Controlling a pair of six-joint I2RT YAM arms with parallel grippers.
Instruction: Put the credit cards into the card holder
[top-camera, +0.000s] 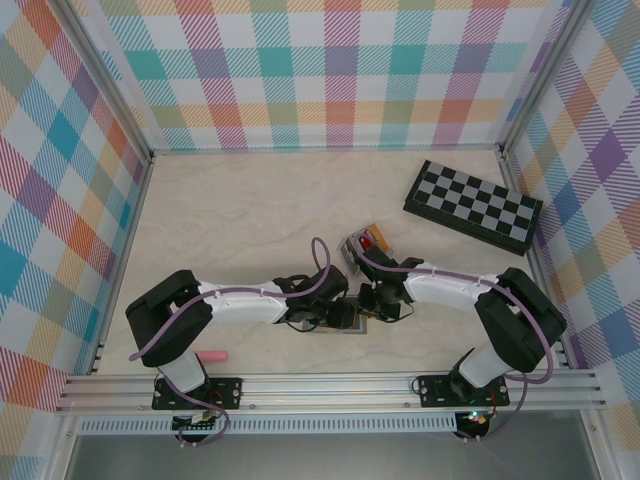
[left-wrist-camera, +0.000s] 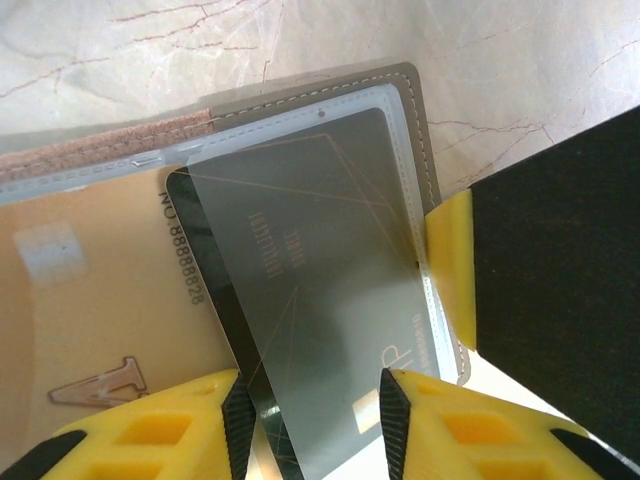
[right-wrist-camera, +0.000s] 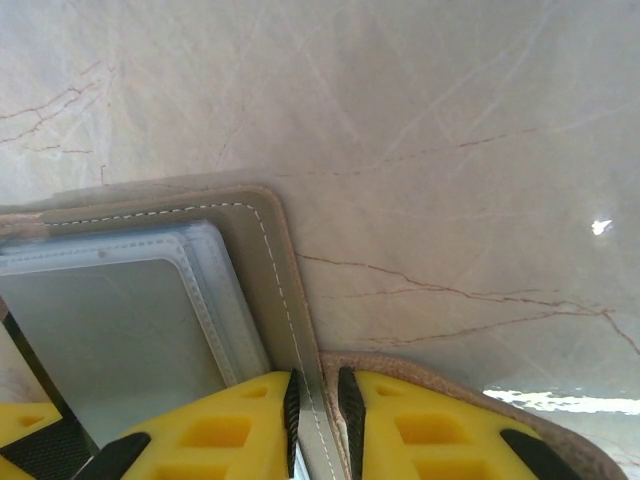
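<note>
Cream marbled worktop (top-camera: 250, 210), walled by pastel plaid panels (top-camera: 330, 70); chequered board (top-camera: 473, 205) at far right. Near centre, the right pincer (right-wrist-camera: 318, 410), jaws narrow, nips the stitched edge of the card holder (left-wrist-camera: 415, 110). The left pincer (left-wrist-camera: 312, 420) flanks a dark credit card (left-wrist-camera: 300, 280) lying askew, partly inside the clear pocket; whether it clamps cannot be told. Risk: the skewed card may jam on the pocket seam, or a push may drag the holder from that thin hold.

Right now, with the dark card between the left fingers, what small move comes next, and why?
Probably ease the left gripper forward, sliding the dark card deeper into the clear sleeve. Its near end sticks out between the fingers, slightly skewed to the sleeve, and the right gripper pins the card holder by its edge.
</note>
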